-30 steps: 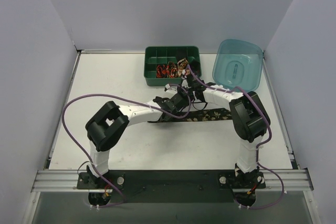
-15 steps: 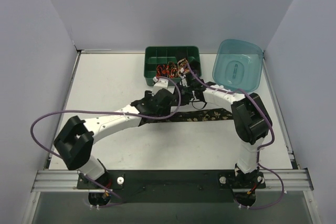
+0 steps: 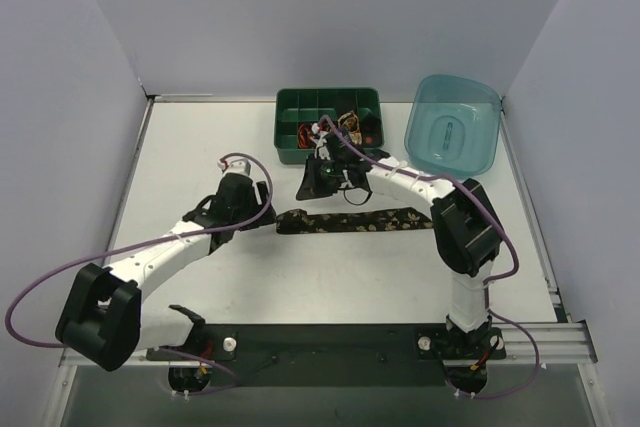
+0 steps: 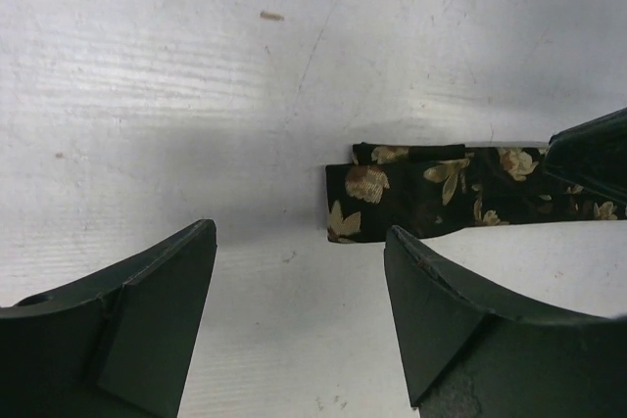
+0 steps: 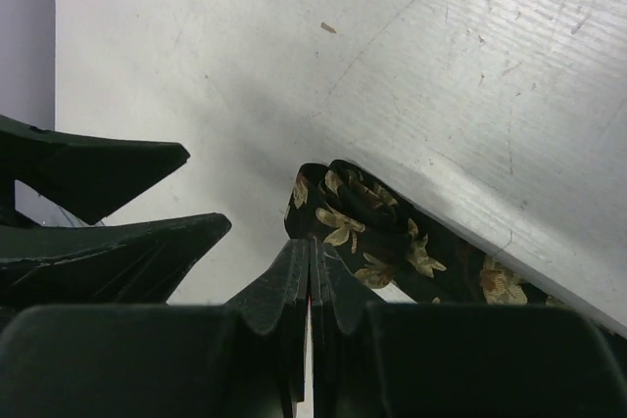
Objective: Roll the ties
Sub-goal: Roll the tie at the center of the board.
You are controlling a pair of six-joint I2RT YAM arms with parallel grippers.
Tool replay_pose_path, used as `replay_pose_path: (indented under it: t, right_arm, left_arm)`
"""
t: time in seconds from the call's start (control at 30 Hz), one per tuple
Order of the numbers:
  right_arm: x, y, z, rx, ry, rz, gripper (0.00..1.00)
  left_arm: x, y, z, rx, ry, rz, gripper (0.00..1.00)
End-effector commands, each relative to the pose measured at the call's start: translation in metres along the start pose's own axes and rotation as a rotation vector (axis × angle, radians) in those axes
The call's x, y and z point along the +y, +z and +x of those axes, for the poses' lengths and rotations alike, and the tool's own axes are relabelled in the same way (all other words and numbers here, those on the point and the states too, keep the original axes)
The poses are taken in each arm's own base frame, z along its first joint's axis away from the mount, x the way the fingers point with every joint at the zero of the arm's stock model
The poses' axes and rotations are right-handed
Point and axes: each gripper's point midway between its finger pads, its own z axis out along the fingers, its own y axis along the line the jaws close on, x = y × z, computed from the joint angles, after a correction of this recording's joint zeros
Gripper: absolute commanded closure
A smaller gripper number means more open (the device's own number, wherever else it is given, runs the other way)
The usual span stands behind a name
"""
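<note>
On the white worktop [image 3: 200, 147] we see the tie [image 3: 350, 220] stretched left-to-right near the tray [image 3: 290, 107], its left end straight ahead of our wide-spread left claw [image 4: 299, 234], right claw [image 5: 310, 247] pinched closed nearby.

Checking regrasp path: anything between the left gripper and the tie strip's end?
Nothing: in the left wrist view only bare table separates the left gripper from the tie.

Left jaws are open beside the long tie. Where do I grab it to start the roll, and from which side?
I'd grip the long tie at its doubled-over left end, facing the left gripper. Come from above on that side, jaws across the narrow width: the strip lies flat on the table, so only its long edges give a pinch.
</note>
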Motion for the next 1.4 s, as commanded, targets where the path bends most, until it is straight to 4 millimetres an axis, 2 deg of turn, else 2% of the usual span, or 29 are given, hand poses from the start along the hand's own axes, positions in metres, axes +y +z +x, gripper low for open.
replay_pose_path:
  t: [0.0,0.13,0.2,0.23,0.37,0.5,0.67,0.97,1.13,1.37]
  right_arm:
    - [-0.004,0.007,0.007,0.044,-0.049,0.065,1.00]
    - [-0.015,0.009,0.014,0.068,-0.061,0.114,1.00]
    - [-0.022,0.009,0.019,0.082,-0.064,0.143,1.00]
    - [-0.024,0.009,0.021,0.085,-0.062,0.152,1.00]
    - [-0.037,0.005,0.024,0.089,-0.044,0.183,1.00]
    - [-0.042,0.004,0.026,0.095,-0.032,0.186,1.00]
    - [-0.040,0.010,0.030,0.113,-0.032,0.172,1.00]
    - [-0.043,0.024,0.048,0.177,-0.016,0.163,1.00]
    - [-0.045,0.029,0.056,0.202,-0.008,0.165,1.00]
    - [-0.038,0.040,0.060,0.218,-0.005,0.144,1.00]
  left_arm:
    - [-0.018,0.000,-0.004,-0.001,-0.115,0.185,0.21]
    - [-0.021,0.007,0.006,0.053,-0.174,0.275,0.20]
    - [-0.020,0.012,0.004,0.051,-0.211,0.303,0.20]
    - [-0.020,0.012,0.011,0.072,-0.220,0.319,0.20]
    - [-0.015,0.023,0.017,0.086,-0.244,0.330,0.20]
    - [-0.017,0.030,0.025,0.111,-0.282,0.381,0.20]
    - [-0.021,0.039,0.033,0.122,-0.309,0.424,0.20]
    - [-0.023,0.045,0.037,0.133,-0.322,0.446,0.20]
    - [-0.026,0.045,0.040,0.136,-0.339,0.473,0.23]
    - [-0.029,0.047,0.044,0.143,-0.361,0.498,0.28]
